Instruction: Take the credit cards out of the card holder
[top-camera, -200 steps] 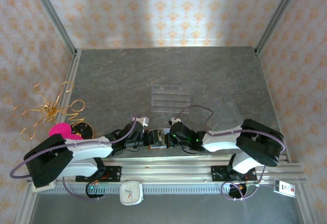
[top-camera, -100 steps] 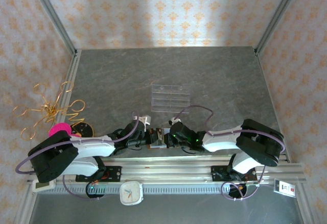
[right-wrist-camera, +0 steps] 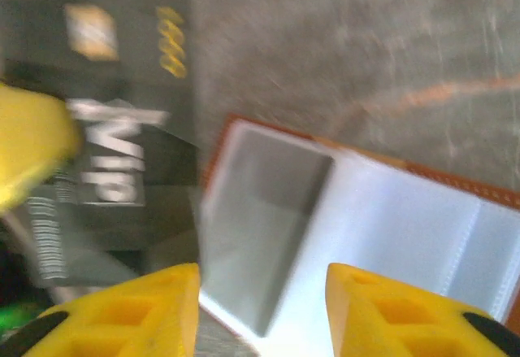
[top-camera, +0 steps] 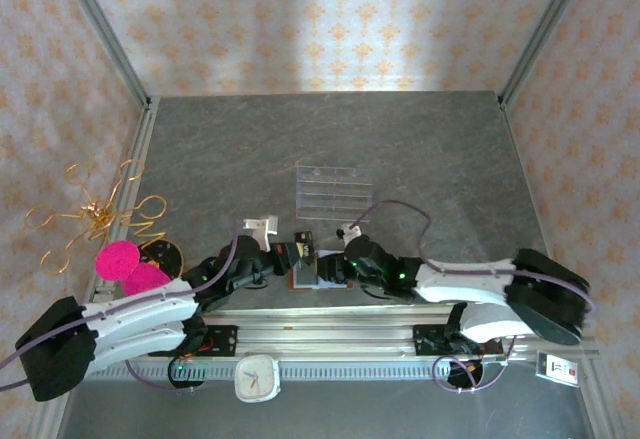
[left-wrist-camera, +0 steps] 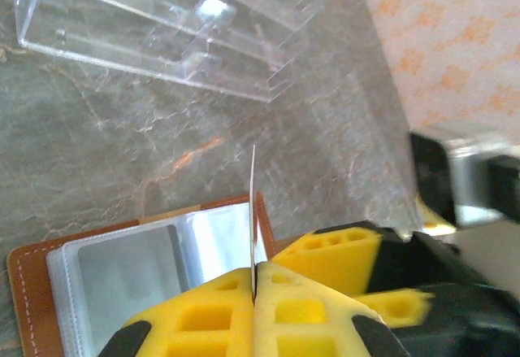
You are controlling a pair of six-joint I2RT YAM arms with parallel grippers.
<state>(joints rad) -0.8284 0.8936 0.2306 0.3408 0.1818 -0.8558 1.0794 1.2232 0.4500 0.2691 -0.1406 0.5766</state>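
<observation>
Grey, stone-veined tabletop (top-camera: 420, 149) is seen from above, boxed in by pale wallpaper (top-camera: 300, 19) printed with orange motifs, and a clear, hard-edged plastic rack (top-camera: 333, 191) of stepped tiers is set toward the middle. Near the front edge, between the two arms, the wallet (top-camera: 318, 277) is laid open and flat, inside up: brown leather with pale stitching along the rim, and glossy whitish see-through pockets within. Now the left gripper (left-wrist-camera: 253, 288): its yellow, honeycombed fingers (left-wrist-camera: 203, 316) are pressed together on a thin black card (right-wrist-camera: 106, 129), which is held clear of the wallet, just beside its end. From the left wrist the card is caught edge-on, a hairline rising straight out of the pinch; from the right wrist its flat face is shown, gold marks and white lettering, long axis running up and down that view. The right gripper (right-wrist-camera: 260, 292) is held over the open pockets, jaws spread, nothing between them.
</observation>
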